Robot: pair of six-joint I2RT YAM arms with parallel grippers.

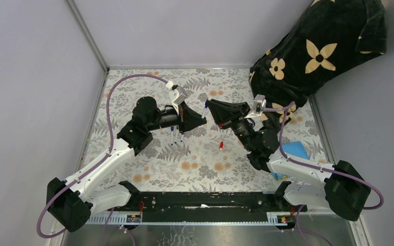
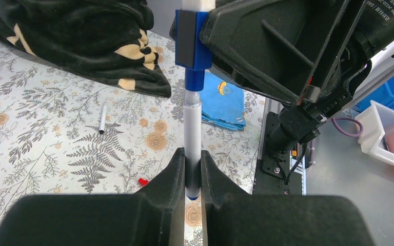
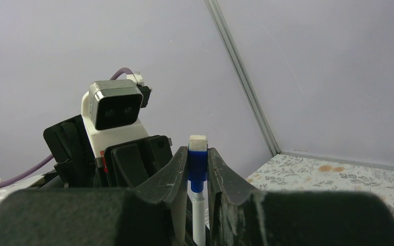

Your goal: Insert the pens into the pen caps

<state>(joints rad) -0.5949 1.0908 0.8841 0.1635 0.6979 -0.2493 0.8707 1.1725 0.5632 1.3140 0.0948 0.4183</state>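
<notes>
Left gripper [image 2: 193,171] is clamped on the white pen [image 2: 192,128] near its blue-tipped end. Both arms are angled inward over the table [image 1: 154,169], grippers nose to nose. Right gripper [image 3: 197,152] is pinched on the blue cap [image 3: 197,169], which is butted in line onto the pen, in mid-air.

Right gripper [image 3: 197,155] is clamping a blue pen cap [image 3: 197,171], white plug showing on top. A white pen [image 3: 199,223] is meeting the cap's lower end. The left arm's wrist camera [image 3: 115,105] is sitting behind-left.
</notes>
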